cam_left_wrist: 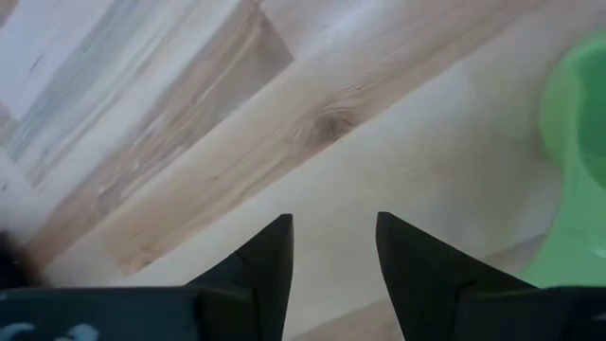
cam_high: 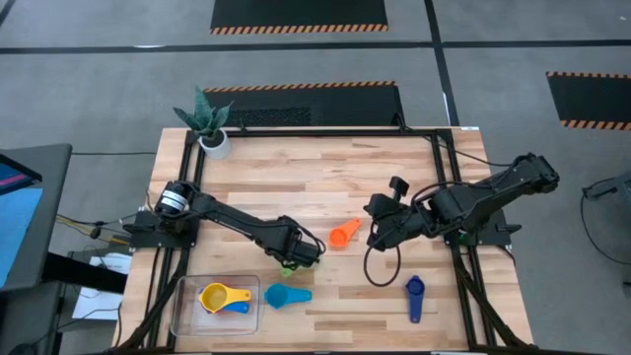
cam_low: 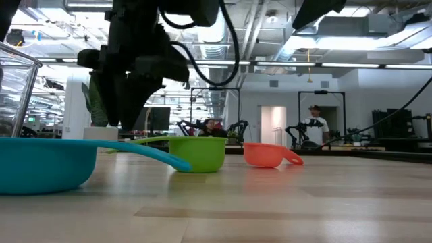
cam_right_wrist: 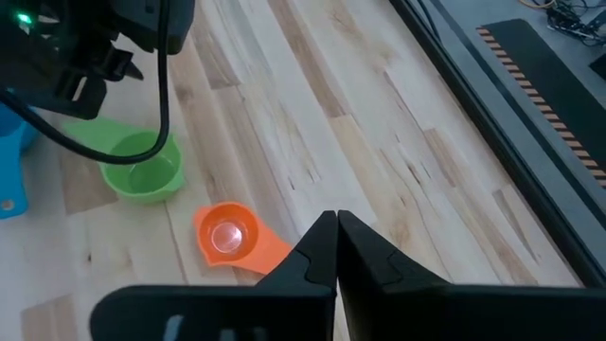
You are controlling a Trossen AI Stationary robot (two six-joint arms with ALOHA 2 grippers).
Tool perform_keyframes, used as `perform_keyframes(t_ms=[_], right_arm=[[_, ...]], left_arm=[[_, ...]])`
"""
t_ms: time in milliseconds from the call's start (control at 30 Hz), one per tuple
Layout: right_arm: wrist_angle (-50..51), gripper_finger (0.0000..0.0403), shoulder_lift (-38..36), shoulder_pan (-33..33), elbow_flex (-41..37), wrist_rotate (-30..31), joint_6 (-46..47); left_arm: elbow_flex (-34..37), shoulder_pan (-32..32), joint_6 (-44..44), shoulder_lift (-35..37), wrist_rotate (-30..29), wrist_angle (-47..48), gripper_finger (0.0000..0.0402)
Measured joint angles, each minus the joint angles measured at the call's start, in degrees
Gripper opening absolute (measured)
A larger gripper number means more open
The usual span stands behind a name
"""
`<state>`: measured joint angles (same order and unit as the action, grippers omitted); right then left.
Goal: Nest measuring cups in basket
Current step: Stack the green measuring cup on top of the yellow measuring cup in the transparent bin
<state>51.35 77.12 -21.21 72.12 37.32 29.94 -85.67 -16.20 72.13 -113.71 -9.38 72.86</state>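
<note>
left tool (cam_left_wrist: 331, 248), fingers spread, hangs beside green cup (cam_right_wrist: 142, 168), handle toward basket (cam_high: 182, 296).

Bright, even light; blurred close foreground

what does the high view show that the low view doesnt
Only the high view shows the dark blue cup and the yellow cup in the basket. Only the low view shows people in the room behind. Both show the green cup, orange-red cup, and light blue cup.
</note>
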Motion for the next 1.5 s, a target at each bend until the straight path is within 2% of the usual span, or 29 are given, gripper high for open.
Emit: perform_keyframes(t_ms=[133, 400, 533, 833, 1167, 1267, 1400, 1500], right_arm=[[-0.04, 0.0026, 0.0, 0.0, 0.0, 0.0, 0.02], [-0.09, 0.0026, 0.0, 0.29, 0.0, -0.01, 0.01], [-0.09, 0.0026, 0.0, 0.77, 0.0, 0.0, 0.02], [-0.48, 0.0027, 0.02, 1.13, -0.02, -0.02, -0.04], [-0.46, 0.0027, 0.0, 1.13, -0.02, 0.0, -0.07], [-0.42, 0.0027, 0.0, 1.12, -0.02, 0.0, -0.04], [-0.46, 0.0027, 0.0, 1.11, -0.02, 0.0, -0.02], [-0.46, 0.0027, 0.0, 1.11, -0.02, -0.01, -0.02]], left_arm=[[0.59, -0.59, -0.52, -0.02, 0.06, -0.78, 0.0142], [0.51, -1.68, -2.83, -0.8, -0.44, -9.73, 0.0142], [0.27, -1.8, -2.88, -1.81, 0.06, -10.73, 0.0142], [0.24, -1.8, -7.08, -1.69, 12.32, -17.81, 0.0142], [-0.65, -1.74, -11.57, -0.87, 11.8, -16.51, 0.0141], [-1.4, -1.69, -12.56, -0.68, 10.9, -13.66, 0.0141], [-2.62, -1.53, -11.4, -0.66, 8.21, -7.04, 0.0141], [-2.73, -1.39, -7.31, -0.61, 9.05, -6.1, 0.0141]])
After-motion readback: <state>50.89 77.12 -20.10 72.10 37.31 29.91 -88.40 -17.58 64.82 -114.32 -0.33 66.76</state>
